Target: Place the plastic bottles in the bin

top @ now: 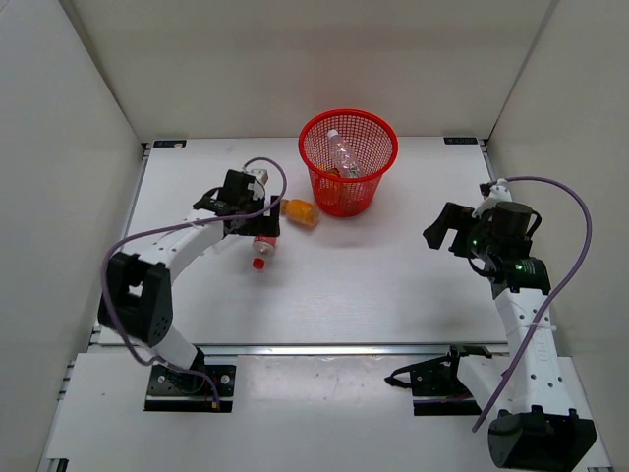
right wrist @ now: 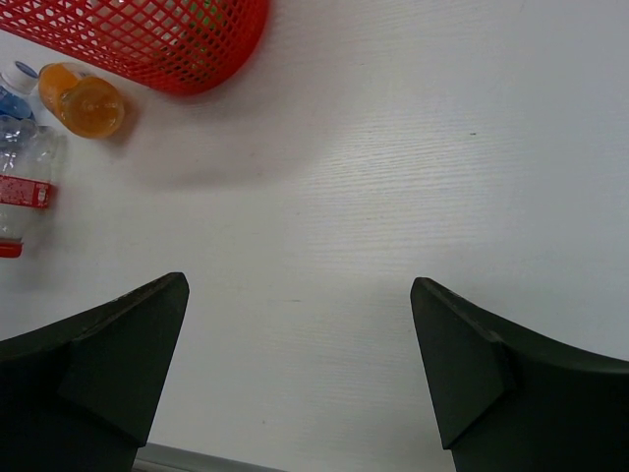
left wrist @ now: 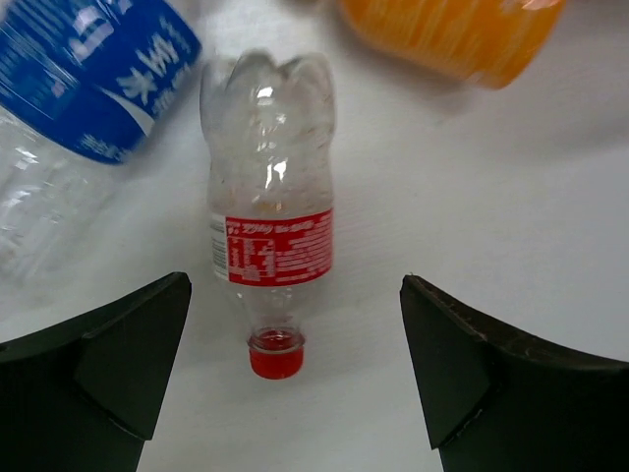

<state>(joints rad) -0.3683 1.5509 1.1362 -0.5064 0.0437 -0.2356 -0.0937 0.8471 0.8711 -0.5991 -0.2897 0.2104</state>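
A red mesh bin (top: 348,160) stands at the back middle with a tall clear bottle (top: 343,154) inside. A clear bottle with a red cap (left wrist: 271,248) lies on the table, cap toward the camera; it also shows in the top view (top: 262,248). My left gripper (left wrist: 295,334) is open above it, jaws wide on either side. A blue-labelled bottle (left wrist: 74,98) lies to its left and an orange bottle (left wrist: 462,34) to its right. The orange bottle (top: 300,212) lies beside the bin. My right gripper (right wrist: 300,339) is open and empty over bare table.
White walls enclose the table on three sides. The right wrist view shows the bin's base (right wrist: 147,39), the orange bottle (right wrist: 86,98) and the red-capped bottle (right wrist: 20,192) far to the left. A purple cable (top: 575,246) loops off the right arm.
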